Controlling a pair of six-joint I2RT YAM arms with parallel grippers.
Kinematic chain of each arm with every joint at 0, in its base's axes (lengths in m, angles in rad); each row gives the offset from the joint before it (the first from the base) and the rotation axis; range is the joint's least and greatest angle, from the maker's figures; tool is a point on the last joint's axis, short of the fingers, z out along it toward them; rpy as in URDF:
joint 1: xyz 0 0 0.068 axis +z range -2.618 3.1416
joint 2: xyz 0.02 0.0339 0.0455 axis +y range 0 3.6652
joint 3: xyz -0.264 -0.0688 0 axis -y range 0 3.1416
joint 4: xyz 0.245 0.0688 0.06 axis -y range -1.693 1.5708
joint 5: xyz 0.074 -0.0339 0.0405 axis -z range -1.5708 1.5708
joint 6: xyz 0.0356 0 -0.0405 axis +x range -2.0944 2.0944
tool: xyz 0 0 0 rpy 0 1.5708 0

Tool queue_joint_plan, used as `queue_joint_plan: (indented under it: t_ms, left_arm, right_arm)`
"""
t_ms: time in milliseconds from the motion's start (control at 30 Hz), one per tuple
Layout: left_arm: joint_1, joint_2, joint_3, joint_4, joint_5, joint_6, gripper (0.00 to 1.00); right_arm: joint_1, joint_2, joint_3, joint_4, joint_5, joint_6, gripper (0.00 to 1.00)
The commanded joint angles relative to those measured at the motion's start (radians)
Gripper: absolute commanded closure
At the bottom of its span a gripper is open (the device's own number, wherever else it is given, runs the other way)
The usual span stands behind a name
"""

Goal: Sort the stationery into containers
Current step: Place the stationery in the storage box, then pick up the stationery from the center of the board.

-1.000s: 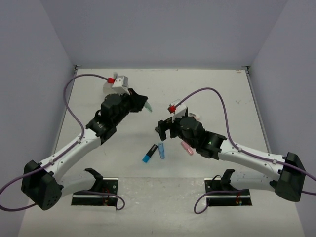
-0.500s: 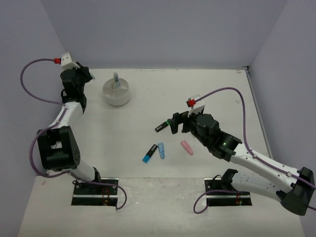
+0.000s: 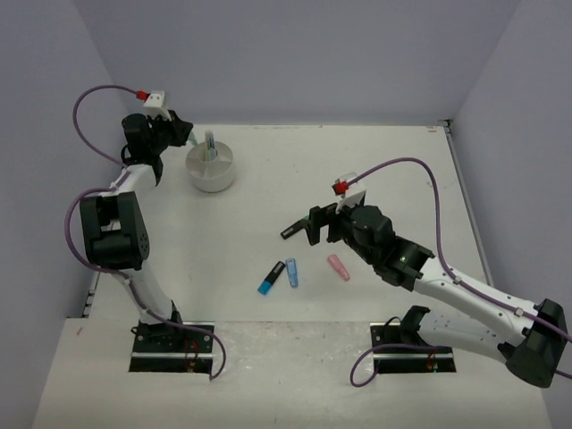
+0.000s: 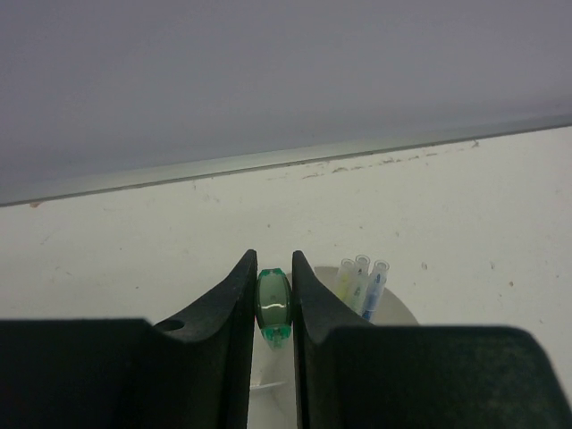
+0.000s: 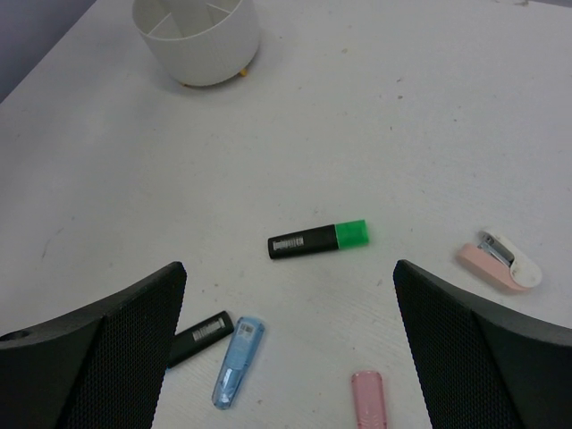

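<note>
My left gripper (image 4: 273, 260) is shut on a small green stationery piece (image 4: 273, 304), held over the near rim of the round white tub (image 4: 404, 310). Three thin pens (image 4: 361, 281) stand in the tub. In the top view the left gripper (image 3: 186, 138) is at the tub's (image 3: 212, 172) left edge. My right gripper (image 5: 288, 268) is open and empty above a black highlighter with a green cap (image 5: 319, 239); in the top view the right gripper (image 3: 306, 228) hangs beside that highlighter (image 3: 290, 231).
On the table lie a black highlighter with a blue cap (image 3: 268, 281), a light blue piece (image 3: 291, 272), a pink piece (image 3: 338, 266) and a pink and white piece (image 5: 500, 261). The tub (image 5: 198, 36) stands far back left. Walls close in the table.
My left arm has swung from the table's middle to the back left, then right to the tub with the green piece. My right gripper has barely moved in the last half second.
</note>
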Motion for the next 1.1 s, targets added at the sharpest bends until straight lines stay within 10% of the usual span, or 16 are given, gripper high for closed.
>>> queue_joint_plan:
  t_ms: [0,300,700,867,1067]
  left_arm:
    - [0.002,0.028,0.039,-0.031,0.043,0.102,1.00]
    - [0.003,0.084,0.044,-0.030,0.079,0.088,0.88]
    - [-0.004,-0.104,-0.001,0.047,-0.088,-0.151,0.02]
    - [-0.002,-0.325,0.040,-0.269,-0.452,-0.425,0.00]
    - [-0.076,-0.668,-0.188,-0.453,-0.389,-0.652,0.00]
  right_arm:
    - [-0.002,0.025,0.020,-0.015,-0.015,-0.012,0.01]
    - [0.000,0.048,0.023,-0.018,0.000,-0.024,0.01]
    - [-0.032,0.180,0.125,-0.188,-0.004,0.002,0.07]
    - [-0.056,0.331,0.241,-0.514,-0.092,0.120,0.11]
    - [0.044,0.492,0.267,-0.622,-0.124,0.338,0.28]
